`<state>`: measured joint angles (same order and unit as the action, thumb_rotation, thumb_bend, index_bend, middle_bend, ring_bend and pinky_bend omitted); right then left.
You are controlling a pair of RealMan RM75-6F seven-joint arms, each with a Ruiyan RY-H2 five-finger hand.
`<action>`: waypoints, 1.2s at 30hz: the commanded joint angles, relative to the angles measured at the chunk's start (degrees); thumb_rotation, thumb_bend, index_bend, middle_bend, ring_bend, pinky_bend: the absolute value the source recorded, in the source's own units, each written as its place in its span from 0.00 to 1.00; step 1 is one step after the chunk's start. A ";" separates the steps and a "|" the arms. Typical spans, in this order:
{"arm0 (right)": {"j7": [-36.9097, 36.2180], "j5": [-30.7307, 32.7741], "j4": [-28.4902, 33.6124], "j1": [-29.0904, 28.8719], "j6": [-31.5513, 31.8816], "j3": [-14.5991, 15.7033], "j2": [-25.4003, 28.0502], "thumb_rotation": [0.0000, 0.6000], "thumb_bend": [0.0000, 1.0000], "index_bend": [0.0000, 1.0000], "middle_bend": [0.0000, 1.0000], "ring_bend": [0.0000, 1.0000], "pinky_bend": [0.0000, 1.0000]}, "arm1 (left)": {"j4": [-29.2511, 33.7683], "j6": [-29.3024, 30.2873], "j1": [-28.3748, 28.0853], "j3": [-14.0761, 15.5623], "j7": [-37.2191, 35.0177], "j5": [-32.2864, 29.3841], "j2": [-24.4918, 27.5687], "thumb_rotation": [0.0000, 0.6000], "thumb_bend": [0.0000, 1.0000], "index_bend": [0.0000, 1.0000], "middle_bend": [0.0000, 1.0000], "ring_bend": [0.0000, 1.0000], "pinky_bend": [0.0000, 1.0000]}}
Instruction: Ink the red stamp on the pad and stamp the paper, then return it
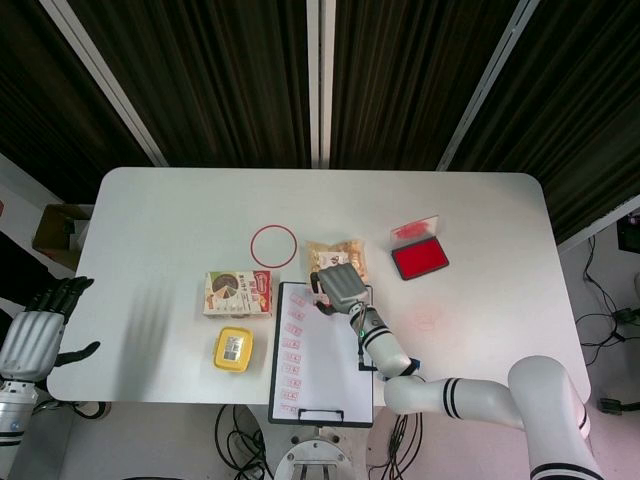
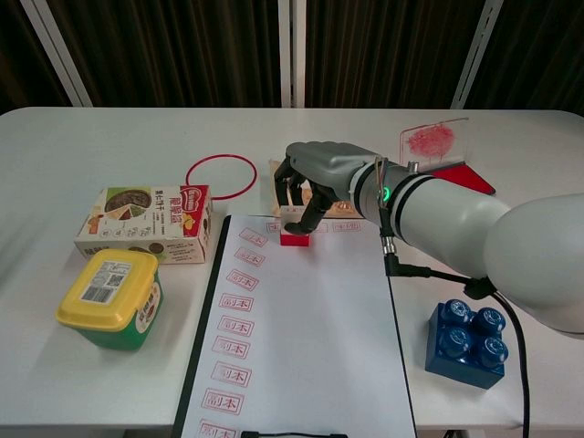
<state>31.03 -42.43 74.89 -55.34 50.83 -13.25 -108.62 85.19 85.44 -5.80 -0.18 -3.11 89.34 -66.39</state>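
My right hand grips the red stamp from above, its fingers curled round the top, and the stamp's base sits on the white paper near the sheet's top edge. A column of red stamp marks runs down the paper's left side. The red ink pad lies open at the right with its clear lid raised. My left hand hangs off the table's left edge, fingers apart, holding nothing.
A red ring lies behind the paper. A snack box and a yellow-lidded green tub stand to the left. A snack bag lies behind my right hand. A blue brick sits right of the paper.
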 commanded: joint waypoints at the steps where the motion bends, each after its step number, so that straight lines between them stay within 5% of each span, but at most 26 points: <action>1: 0.00 -0.33 -0.25 0.08 -0.08 0.29 -0.15 1.00 0.49 1.00 0.89 0.90 1.00 | 0.00 0.05 -0.01 -0.02 -0.02 0.06 -0.02 1.00 0.00 0.14 0.14 0.12 0.20; 25: -0.52 -1.51 -1.05 0.54 -0.17 -0.14 -0.90 1.00 0.49 1.00 0.90 0.90 1.00 | -0.05 0.29 0.16 -0.13 -0.09 0.04 0.15 1.00 0.00 0.14 0.14 0.12 0.20; 36: -3.17 -4.92 12.85 2.67 4.27 -3.35 7.07 1.00 0.50 1.00 0.90 0.90 1.00 | 1.37 0.30 -0.13 -0.22 1.18 0.52 0.56 1.00 0.00 0.14 0.14 0.12 0.20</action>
<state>28.68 -46.14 84.73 -53.57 53.64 -15.82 -103.96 86.49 85.73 -5.91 -0.39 -2.00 89.82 -65.84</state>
